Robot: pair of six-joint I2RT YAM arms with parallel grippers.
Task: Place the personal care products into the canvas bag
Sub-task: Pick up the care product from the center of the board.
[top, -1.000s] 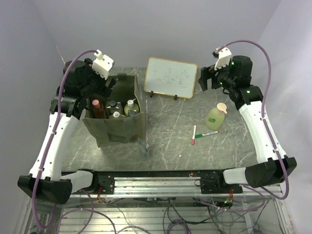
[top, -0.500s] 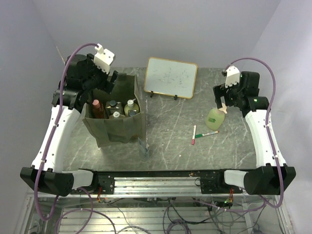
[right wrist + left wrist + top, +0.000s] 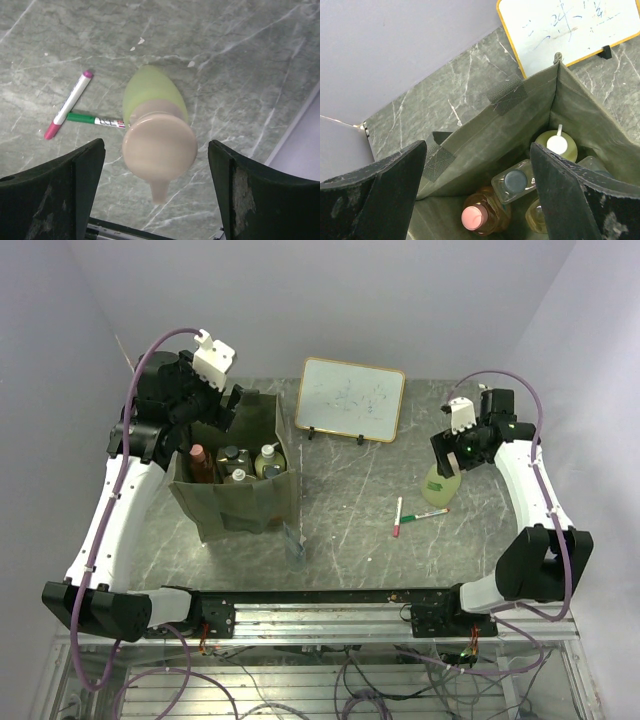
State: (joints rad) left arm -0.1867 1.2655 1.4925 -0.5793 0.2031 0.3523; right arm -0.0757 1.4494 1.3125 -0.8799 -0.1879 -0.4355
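The olive canvas bag stands open at the left. In it are an orange bottle with a pink cap, a clear dark-capped bottle, a yellow-green bottle with a white cap and a clear amber one. My left gripper is open and empty above the bag's back edge. The green bottle with the peach pump stands upright on the table at the right. My right gripper is open just above it, one finger on each side of the pump, not touching it.
A red marker and a green marker lie just left of the pump bottle. The wood-framed whiteboard stands at the back middle. A small grey strap lies by the bag's front right corner. The table's right edge is near the bottle.
My right gripper has swung down from the back right corner to just above the pump bottle. My left gripper has shifted slightly over the bag's back edge.
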